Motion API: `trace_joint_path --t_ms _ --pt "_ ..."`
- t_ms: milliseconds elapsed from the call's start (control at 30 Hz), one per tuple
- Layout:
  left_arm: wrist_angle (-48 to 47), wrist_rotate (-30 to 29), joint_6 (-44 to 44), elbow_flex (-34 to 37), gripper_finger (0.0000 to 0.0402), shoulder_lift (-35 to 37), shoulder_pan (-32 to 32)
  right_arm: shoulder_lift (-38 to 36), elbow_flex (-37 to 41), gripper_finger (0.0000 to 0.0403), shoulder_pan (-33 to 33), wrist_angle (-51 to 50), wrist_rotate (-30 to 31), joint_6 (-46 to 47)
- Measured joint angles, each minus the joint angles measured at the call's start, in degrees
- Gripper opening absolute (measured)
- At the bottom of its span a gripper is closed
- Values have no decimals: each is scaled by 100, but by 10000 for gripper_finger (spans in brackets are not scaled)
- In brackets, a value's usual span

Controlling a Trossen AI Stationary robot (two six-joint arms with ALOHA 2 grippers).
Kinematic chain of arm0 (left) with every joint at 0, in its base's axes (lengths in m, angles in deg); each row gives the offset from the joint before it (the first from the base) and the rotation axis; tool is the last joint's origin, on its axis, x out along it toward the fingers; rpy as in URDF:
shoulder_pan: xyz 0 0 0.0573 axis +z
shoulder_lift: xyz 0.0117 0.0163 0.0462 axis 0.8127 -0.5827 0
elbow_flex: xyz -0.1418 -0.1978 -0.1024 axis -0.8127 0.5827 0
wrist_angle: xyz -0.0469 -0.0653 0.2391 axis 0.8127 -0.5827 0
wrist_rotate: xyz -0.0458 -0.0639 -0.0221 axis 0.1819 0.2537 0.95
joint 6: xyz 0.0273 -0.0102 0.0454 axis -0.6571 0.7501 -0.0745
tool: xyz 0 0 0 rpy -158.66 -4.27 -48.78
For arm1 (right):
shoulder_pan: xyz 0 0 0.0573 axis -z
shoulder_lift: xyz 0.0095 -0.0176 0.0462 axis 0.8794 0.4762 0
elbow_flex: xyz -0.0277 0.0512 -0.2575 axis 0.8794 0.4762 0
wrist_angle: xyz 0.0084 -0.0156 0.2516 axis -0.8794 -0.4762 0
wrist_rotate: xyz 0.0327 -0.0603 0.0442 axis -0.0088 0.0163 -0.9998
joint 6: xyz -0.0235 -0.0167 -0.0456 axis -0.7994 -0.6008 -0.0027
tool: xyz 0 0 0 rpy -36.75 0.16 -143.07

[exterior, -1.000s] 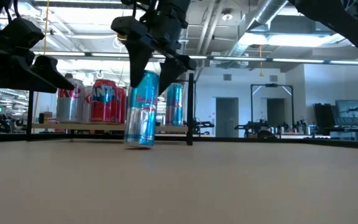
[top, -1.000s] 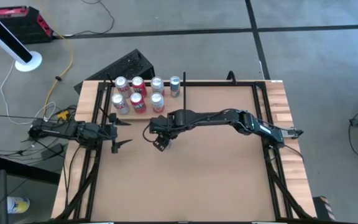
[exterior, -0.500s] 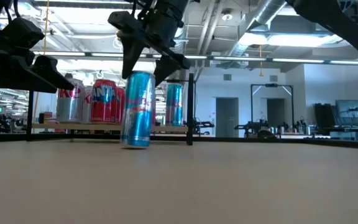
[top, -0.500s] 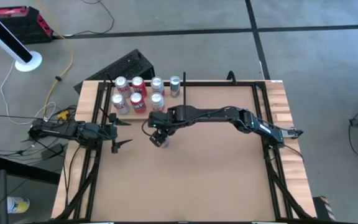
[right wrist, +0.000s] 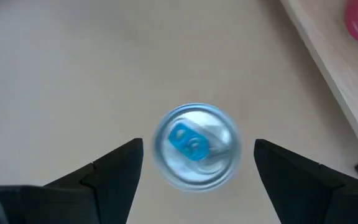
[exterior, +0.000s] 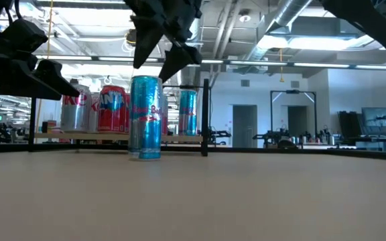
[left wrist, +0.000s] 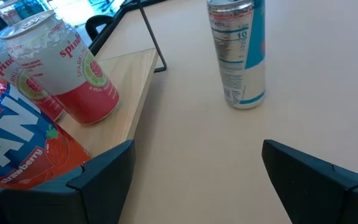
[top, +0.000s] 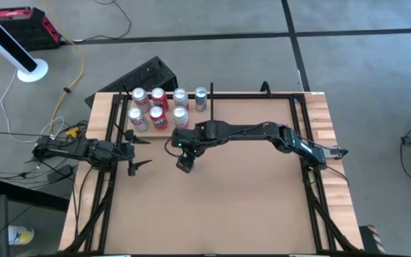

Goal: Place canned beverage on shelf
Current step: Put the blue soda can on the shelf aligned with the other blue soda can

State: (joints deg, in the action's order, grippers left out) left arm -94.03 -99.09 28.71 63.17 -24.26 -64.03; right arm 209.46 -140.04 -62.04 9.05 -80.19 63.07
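Observation:
A blue-and-silver canned beverage (exterior: 145, 117) stands upright on its base on the brown tabletop, a little in front of the shelf (exterior: 106, 136). The shelf is a pale wood plank at the table's far left. My right gripper (exterior: 149, 72) hangs open just over the can, pointing steeply down. In the right wrist view its fingers stand on either side of the can's top (right wrist: 196, 146), with a gap on both sides. From above, the right gripper (top: 184, 158) hides most of the can. My left gripper (top: 138, 150) waits open at the table's left edge.
Several cans stand on the shelf (left wrist: 129, 81): a red one (exterior: 112, 107), red-and-white ones (left wrist: 73, 68) and a blue one (exterior: 187, 110). A thin black upright (exterior: 205, 117) stands at the shelf's right end. A black frame (top: 302, 128) rims the table. Bare tabletop stretches toward the near and right sides.
The can leaned between my right gripper's fingers a second ago. It has come upright and now stands on its base. My right gripper has risen off the can and rolled a little about its own axis.

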Motion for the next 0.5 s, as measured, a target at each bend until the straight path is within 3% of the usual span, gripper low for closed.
trace_joint_path --t_ms 133,333,500 --pt "0 0 0 0 336 -2 0 -27 0 333 -77 29 10 -464" --pt "0 0 0 0 336 -2 2 -27 0 333 -20 55 13 -391" --pt "0 0 0 0 336 -1 1 -27 0 333 34 59 28 -1095"
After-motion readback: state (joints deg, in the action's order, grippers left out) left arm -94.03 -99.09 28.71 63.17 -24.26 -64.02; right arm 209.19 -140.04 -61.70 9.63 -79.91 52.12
